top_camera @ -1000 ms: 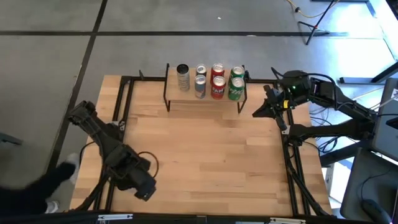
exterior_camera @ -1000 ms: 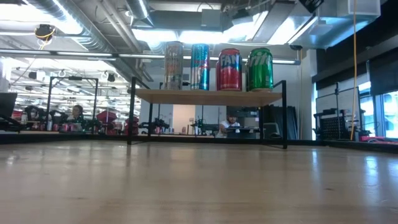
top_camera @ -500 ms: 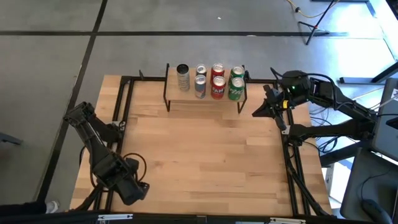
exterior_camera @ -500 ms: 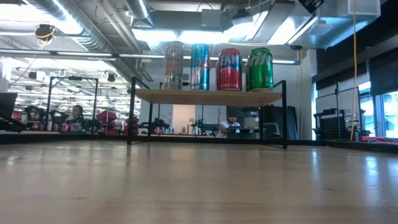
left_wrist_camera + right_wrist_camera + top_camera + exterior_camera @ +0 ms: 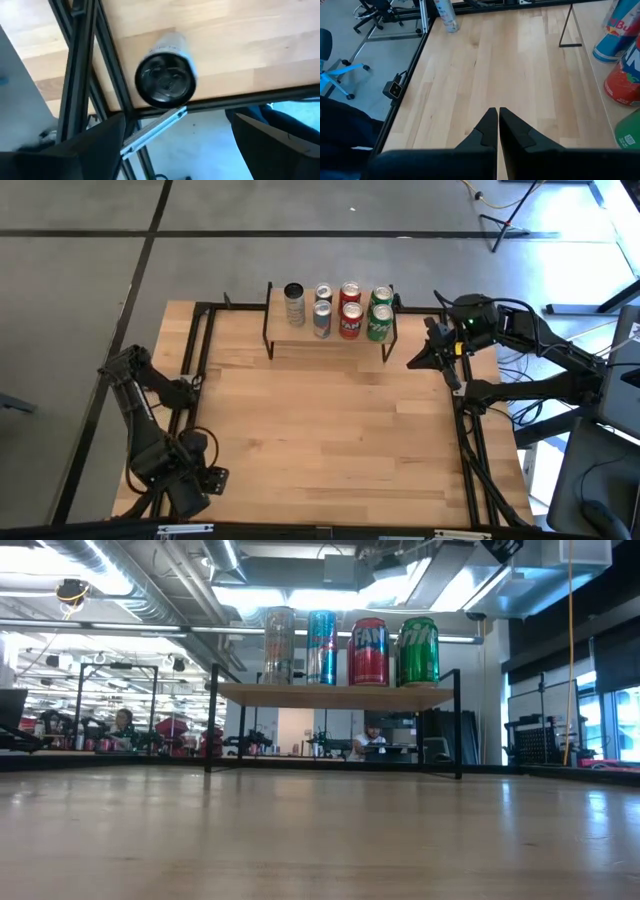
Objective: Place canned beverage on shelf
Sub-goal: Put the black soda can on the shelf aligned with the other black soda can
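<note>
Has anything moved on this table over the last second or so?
Only the left arm: its gripper has swung toward the table's near left corner and now hangs open above a can standing there. It holds nothing. The right gripper stayed shut beside the shelf, and the cans on it have not moved.

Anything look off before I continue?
Only one can stands apart, upright by the rail at the table's near-left corner, under the open left gripper. Cans on the shelf stand upright; nothing spilled.
</note>
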`<action>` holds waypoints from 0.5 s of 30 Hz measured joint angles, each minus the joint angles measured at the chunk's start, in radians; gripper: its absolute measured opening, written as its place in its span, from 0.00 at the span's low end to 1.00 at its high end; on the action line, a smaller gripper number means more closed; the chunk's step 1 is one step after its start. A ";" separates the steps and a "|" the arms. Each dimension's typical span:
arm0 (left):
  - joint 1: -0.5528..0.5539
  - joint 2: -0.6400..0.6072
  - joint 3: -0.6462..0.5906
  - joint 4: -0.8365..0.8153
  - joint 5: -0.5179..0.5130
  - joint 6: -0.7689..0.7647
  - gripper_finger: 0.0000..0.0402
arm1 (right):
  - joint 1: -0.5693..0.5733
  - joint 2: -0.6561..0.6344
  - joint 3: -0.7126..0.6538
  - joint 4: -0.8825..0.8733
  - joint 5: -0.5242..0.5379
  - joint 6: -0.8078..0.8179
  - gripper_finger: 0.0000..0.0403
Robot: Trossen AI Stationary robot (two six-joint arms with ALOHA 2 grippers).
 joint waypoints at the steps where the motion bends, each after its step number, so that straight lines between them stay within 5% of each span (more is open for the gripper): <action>1: -0.008 0.000 -0.008 0.004 -0.001 -0.003 0.88 | 0.000 0.000 0.000 -0.002 0.000 -0.004 0.02; 15: -0.072 0.001 -0.226 0.187 -0.053 0.004 0.88 | 0.000 0.000 0.000 -0.004 0.000 -0.007 0.02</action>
